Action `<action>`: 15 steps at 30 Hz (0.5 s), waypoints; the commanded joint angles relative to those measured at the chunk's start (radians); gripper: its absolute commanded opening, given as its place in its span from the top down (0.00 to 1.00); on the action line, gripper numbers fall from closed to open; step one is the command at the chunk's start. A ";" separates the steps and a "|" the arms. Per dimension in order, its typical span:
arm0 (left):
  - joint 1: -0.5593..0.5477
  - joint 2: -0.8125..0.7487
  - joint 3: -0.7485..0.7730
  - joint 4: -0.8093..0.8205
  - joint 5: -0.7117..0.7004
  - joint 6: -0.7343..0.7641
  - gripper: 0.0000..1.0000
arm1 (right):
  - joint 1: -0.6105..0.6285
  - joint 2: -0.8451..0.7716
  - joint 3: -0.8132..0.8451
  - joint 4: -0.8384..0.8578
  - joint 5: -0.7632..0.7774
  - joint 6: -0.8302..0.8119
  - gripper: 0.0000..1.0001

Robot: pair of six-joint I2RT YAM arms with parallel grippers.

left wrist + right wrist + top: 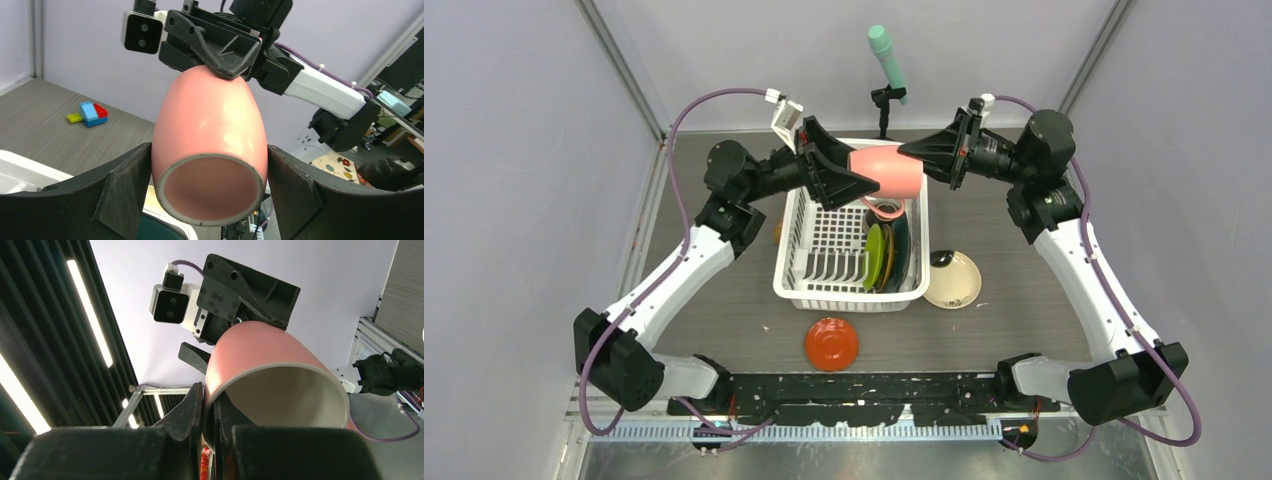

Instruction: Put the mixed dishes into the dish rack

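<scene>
Right end effector (914,152) is clamped on the rim of a pink mug (889,170), which is held on its side above the far end of the dish rack (794,250).
From above, the left end effector (862,182) is seen with jaws wide at the mug's base, and a red-orange dish (831,343) is seen on the surface (724,320). In the left wrist view, its fingers (125,185) are set just beside the mug's wall. In the right wrist view, the rim is pinched between narrow jaws.
</scene>
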 commanded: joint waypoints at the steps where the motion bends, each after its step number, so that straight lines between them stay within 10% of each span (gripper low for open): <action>1: -0.028 0.003 0.069 0.150 0.177 -0.131 0.18 | 0.007 0.002 0.020 0.150 -0.022 0.010 1.00; 7: -0.028 0.010 0.071 0.155 0.171 -0.144 0.51 | 0.008 0.006 0.021 0.156 -0.022 0.011 1.00; 10: -0.028 0.009 0.071 0.141 0.161 -0.132 0.96 | 0.008 0.010 0.012 0.157 -0.014 0.006 0.99; 12: -0.025 -0.001 0.071 0.074 0.134 -0.088 1.00 | 0.008 0.013 0.002 0.164 -0.007 0.005 0.86; 15: -0.018 -0.033 0.074 -0.043 0.082 0.012 1.00 | 0.006 0.016 -0.013 0.152 0.007 -0.029 0.40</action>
